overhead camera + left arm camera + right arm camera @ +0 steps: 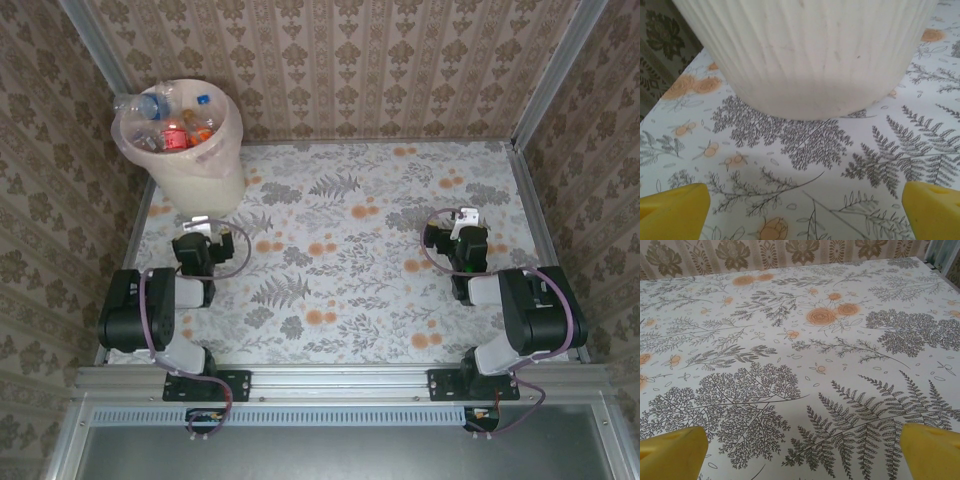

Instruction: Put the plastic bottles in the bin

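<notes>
The cream ribbed bin [195, 170] stands at the far left of the table, lined with a translucent bag and holding several plastic bottles [180, 125] with red, orange and blue labels. In the left wrist view its lower wall [810, 55] rises just beyond my fingers. My left gripper [205, 228] sits low just in front of the bin, open, with its yellow fingertips [672, 212] wide apart and nothing between them. My right gripper [462, 222] rests at the right side of the table, open and empty, with yellow fingertips [935, 452] spread over the bare cloth.
A floral fern-print cloth [340, 250] covers the table. Patterned walls close in the back and both sides, with metal posts at the corners [545, 70]. A metal rail [340, 385] runs along the near edge by the arm bases.
</notes>
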Controlling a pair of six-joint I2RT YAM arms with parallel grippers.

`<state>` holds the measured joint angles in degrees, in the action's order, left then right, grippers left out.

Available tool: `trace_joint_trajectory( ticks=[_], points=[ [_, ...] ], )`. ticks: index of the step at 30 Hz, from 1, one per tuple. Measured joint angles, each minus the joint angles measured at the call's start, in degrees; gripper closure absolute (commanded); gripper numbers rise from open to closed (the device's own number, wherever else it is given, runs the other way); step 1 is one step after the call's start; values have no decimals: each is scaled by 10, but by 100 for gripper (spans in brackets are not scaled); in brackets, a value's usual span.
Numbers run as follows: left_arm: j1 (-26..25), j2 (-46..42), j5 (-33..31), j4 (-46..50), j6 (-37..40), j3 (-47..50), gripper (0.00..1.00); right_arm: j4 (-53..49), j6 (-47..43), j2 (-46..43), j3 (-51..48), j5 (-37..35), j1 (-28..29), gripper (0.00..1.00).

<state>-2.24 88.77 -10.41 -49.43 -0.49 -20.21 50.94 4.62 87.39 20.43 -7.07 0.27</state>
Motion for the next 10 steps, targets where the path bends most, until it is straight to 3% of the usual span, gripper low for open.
trace_joint_trajectory(
  ticks=[10],
  points=[
    [-6,0,-13,-3,3,-9,0,-2,-12,0,11,0,8,0]
  ],
)
